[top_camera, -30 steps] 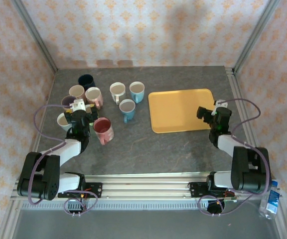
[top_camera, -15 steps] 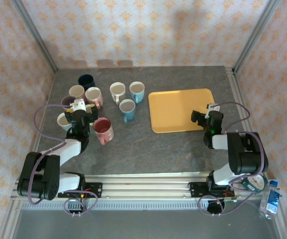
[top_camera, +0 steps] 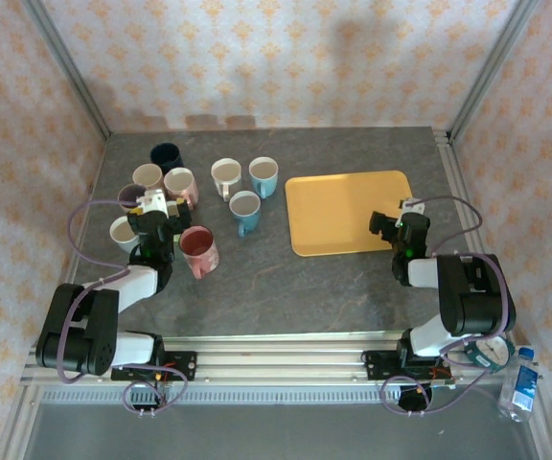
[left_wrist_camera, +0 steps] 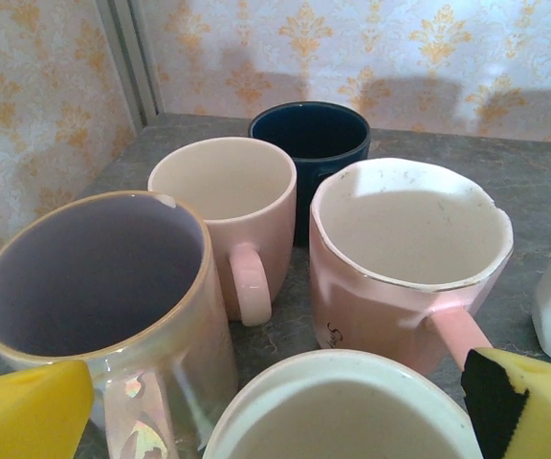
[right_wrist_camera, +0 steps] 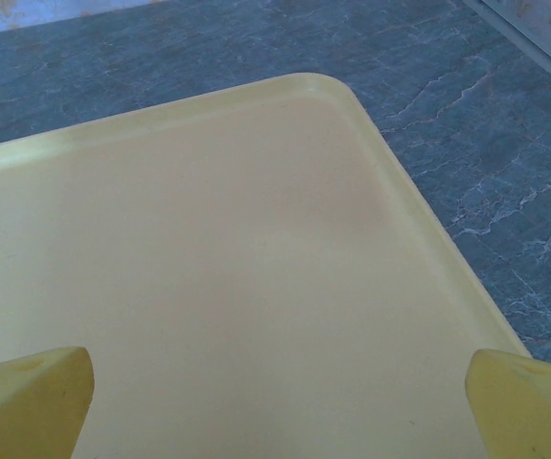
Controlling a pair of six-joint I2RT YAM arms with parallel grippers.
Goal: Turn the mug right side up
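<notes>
Both hands released: left hand [left_wrist_camera: 274,409] among mugs [top_camera: 178,182] at tabletop's [top_camera: 286,287] left, right hand [right_wrist_camera: 275,406] over yellow tray [right_wrist_camera: 256,239]. Every mug I see sits mouth-up; task likely done. Glazed ceramic: rigid, slick, chippable. I'd pinch wall at rim.

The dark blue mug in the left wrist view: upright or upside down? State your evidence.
Upright. The dark blue mug has its open rim facing up, hollow interior visible.
</notes>
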